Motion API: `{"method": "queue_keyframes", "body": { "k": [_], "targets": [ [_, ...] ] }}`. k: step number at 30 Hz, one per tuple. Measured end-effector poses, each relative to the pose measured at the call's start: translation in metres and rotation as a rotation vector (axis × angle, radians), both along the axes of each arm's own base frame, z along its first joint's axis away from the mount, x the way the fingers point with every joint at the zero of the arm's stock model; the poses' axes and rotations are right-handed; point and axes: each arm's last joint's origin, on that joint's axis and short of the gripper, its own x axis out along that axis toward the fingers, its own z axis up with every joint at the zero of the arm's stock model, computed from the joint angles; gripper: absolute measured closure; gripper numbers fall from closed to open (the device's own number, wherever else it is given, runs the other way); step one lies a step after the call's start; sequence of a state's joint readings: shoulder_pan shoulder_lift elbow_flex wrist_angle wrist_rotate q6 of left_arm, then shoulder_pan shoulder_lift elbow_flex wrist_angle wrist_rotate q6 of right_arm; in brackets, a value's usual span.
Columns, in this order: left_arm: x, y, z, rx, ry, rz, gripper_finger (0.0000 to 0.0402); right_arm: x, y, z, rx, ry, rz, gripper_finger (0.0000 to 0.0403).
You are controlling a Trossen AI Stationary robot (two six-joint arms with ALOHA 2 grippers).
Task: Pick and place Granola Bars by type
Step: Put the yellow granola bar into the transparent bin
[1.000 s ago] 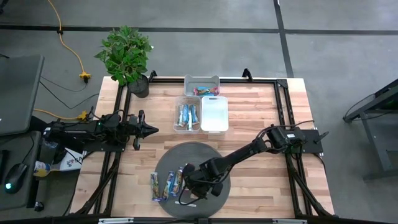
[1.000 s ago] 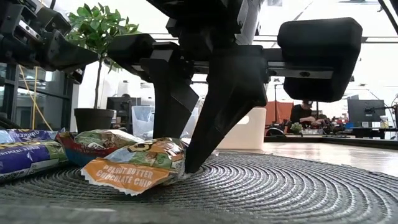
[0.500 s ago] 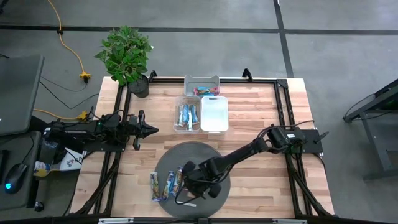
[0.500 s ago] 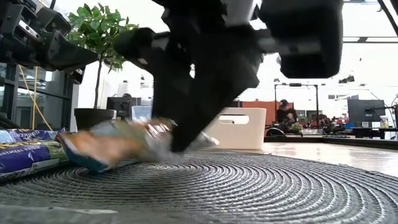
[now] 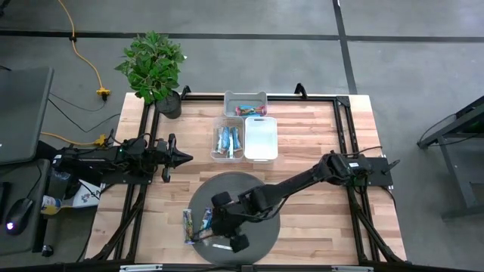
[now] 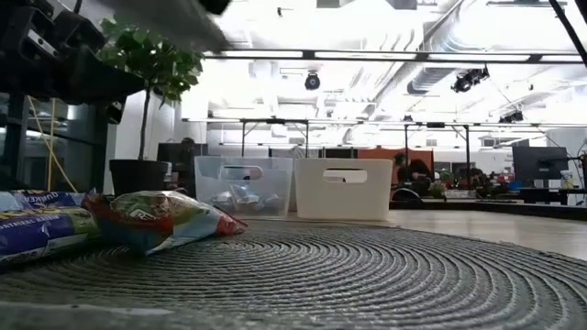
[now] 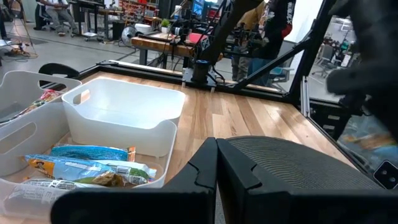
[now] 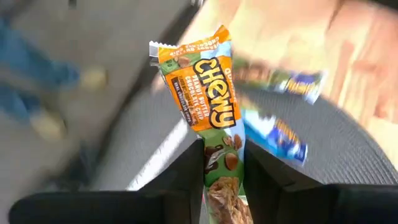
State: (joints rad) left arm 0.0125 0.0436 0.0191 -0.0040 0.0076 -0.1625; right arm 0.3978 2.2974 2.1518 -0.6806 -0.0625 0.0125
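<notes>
1. The right gripper (image 8: 217, 177) is closed on an orange-and-green granola bar (image 8: 208, 124), which stands up between its two fingers; in the high view this gripper (image 5: 224, 227) is over the near left part of the round grey mat (image 5: 261, 230).
2. Three more bars (image 5: 198, 224) lie side by side at the mat's left edge, just left of the right gripper. In the low view a red-and-green bar (image 6: 160, 218) lies on the mat, with a blue bar (image 6: 37, 229) left of it.
3. A thin white strip (image 5: 221, 246) lies on the mat's near edge.
4. Far of the mat stand three bins: a clear bin (image 5: 215, 143) holding blue bars (image 5: 228, 139), an empty white bin (image 5: 261, 137) touching its right side, and a clear bin (image 5: 245, 97) farther back with a pink bar (image 5: 249, 110) inside.
5. The left gripper (image 5: 184, 157) waits over the left side of the tabletop (image 5: 318, 136), its fingers pressed together and empty.
6. A potted plant (image 5: 153, 68) stands at the far left corner.
</notes>
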Motion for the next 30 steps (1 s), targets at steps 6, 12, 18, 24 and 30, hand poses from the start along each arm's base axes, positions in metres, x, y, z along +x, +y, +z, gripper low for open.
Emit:
{"method": "queue_keyframes", "body": {
  "k": [6,12,18,24,30],
  "targets": [
    [0.000,0.000,0.000,0.000,0.000,0.000,0.0401,0.010,-0.001,0.043,0.213,-0.126,-0.120,0.0324],
    [0.000,0.000,0.000,0.000,0.000,0.000,0.0401,0.016,0.001,0.080,0.381,-0.294,-0.093,0.0324],
    [0.000,0.000,0.000,0.000,0.000,0.000,0.0401,0.019,0.002,0.110,0.484,-0.503,-0.074,0.0325],
    [0.000,0.000,0.000,0.000,0.000,0.000,0.0401,0.017,0.001,0.129,0.536,-0.644,-0.084,0.0325],
    [0.000,0.000,0.000,0.000,0.000,0.000,0.0401,0.016,-0.004,0.146,0.570,-0.805,-0.121,0.0325]
  ]
}}
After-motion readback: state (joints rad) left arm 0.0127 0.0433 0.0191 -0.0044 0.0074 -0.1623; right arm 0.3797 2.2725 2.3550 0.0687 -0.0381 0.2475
